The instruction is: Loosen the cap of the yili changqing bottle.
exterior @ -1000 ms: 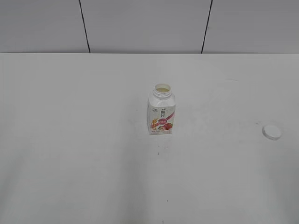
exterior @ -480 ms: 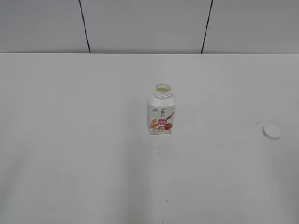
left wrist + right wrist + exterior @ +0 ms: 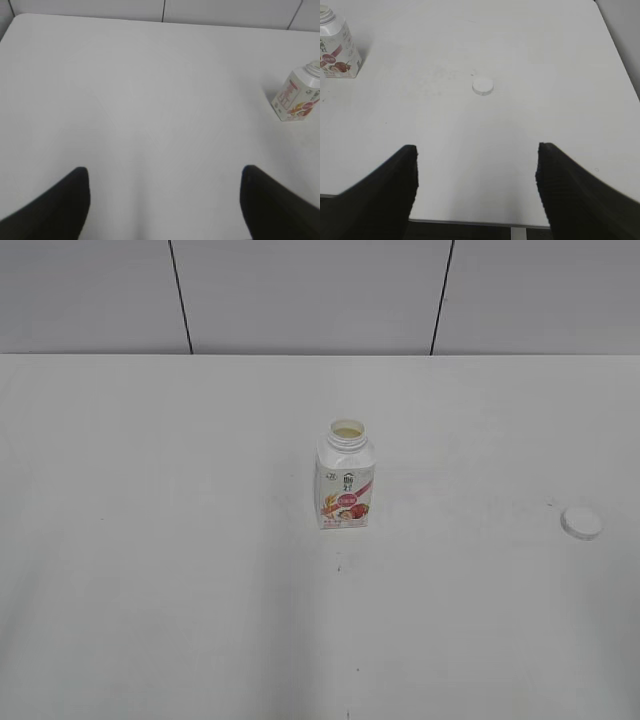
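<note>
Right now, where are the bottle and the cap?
bottle [image 3: 345, 496], exterior view, on its front label.
cap [image 3: 581, 522], exterior view, on its flat top.
cap [image 3: 483, 86], right wrist view, on its top.

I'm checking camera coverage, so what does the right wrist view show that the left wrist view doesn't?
Only the right wrist view shows the cap, lying flat on the table apart from the bottle, plus the table's near edge and right edge. Only the left wrist view shows the table's far left corner and the wall panels behind it. Both show the upright, uncapped bottle, the white table, and their own gripper's dark fingers spread wide, holding nothing.
</note>
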